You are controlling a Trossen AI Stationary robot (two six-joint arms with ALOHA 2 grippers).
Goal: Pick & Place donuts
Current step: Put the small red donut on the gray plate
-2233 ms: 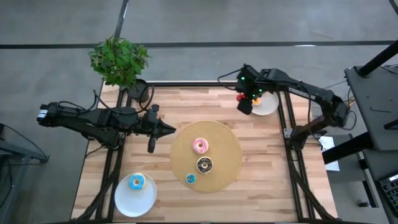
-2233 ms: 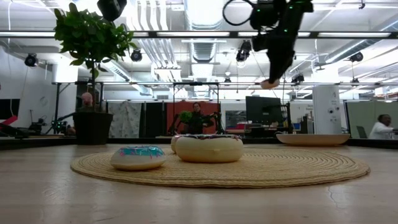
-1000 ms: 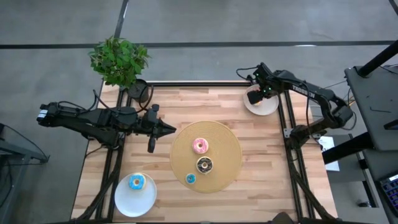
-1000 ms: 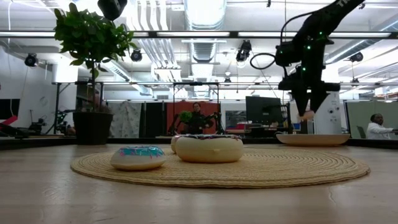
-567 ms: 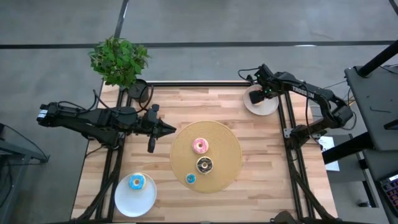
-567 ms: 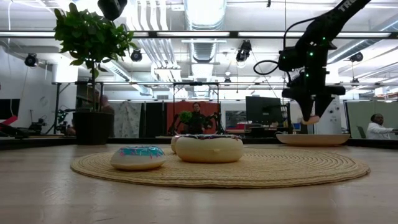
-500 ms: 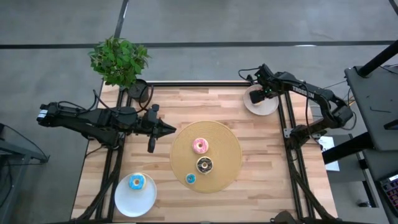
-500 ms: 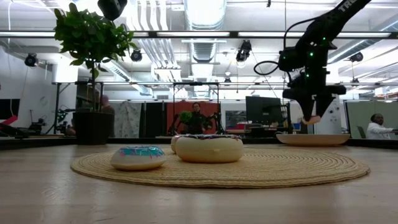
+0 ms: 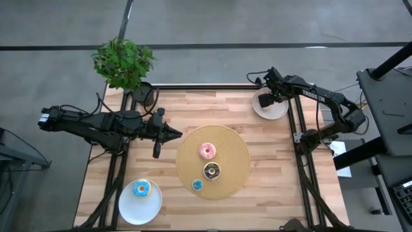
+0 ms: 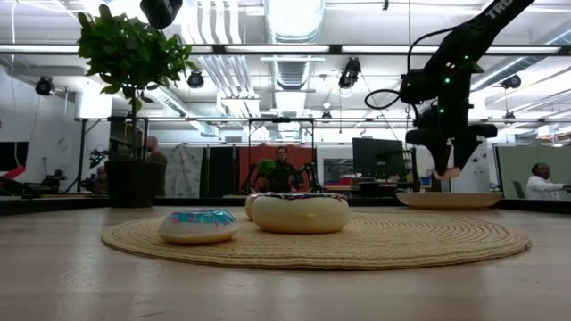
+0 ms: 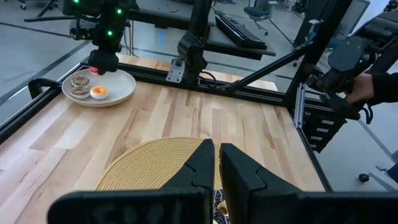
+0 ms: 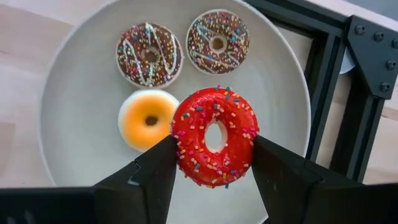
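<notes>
An open-plan robotics lab or workshop: a wooden table (image 9: 270, 161) in a black metal frame (image 9: 302, 154) stands on grey concrete floor, beneath exposed ceiling ducts (image 10: 294, 67) and strip lights, with monitors (image 10: 379, 160), a potted plant (image 10: 134, 98) and people (image 10: 540, 183) behind.

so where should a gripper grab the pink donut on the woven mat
Come straight down on the pink donut. It lies flat near the middle of the woven mat, so pinch across its outer rim. Probably approach on the side away from the chocolate donut, its closest neighbour.
</notes>
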